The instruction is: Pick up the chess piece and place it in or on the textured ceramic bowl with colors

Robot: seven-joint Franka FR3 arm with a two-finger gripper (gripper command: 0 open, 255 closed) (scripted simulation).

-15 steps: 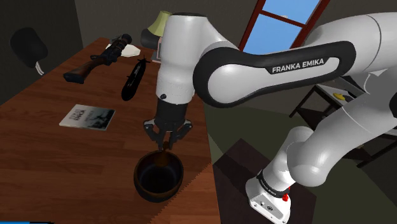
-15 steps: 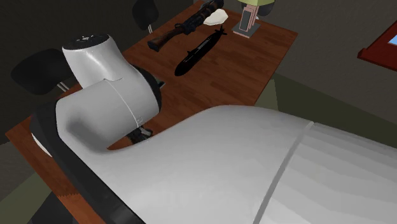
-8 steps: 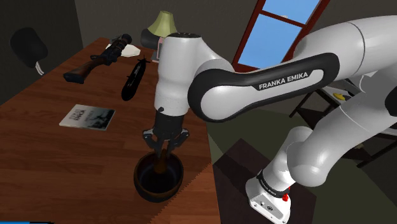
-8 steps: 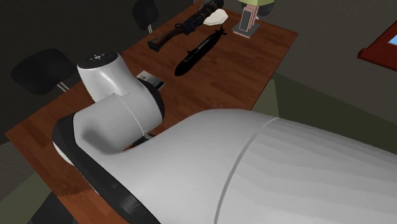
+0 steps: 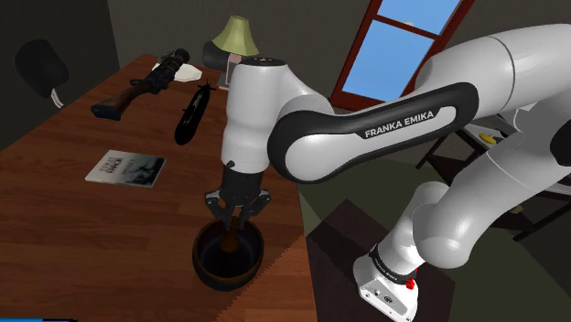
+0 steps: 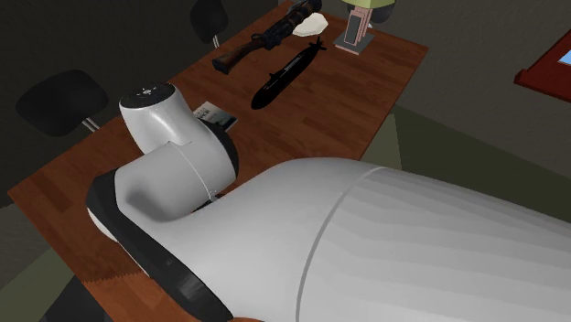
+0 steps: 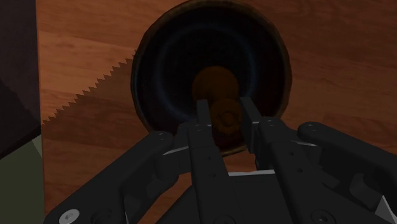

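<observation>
Plainly, we see the gripper (image 5: 236, 212) clamped on the brown chess piece (image 7: 224, 119), its two black fingers (image 7: 203, 121) pressing it from either side. Directly below the gripper sits the dark bowl (image 5: 203, 271) with a brown rim, and the piece hangs down into its hollow; we cannot tell whether it touches the bottom. The bowl rests on the wooden table (image 5: 64, 229), near its edge. Well apart from the gripper lie a thin booklet (image 5: 125, 168), a black submarine-shaped model (image 5: 191, 116) and a long gun (image 5: 137, 87).
</observation>
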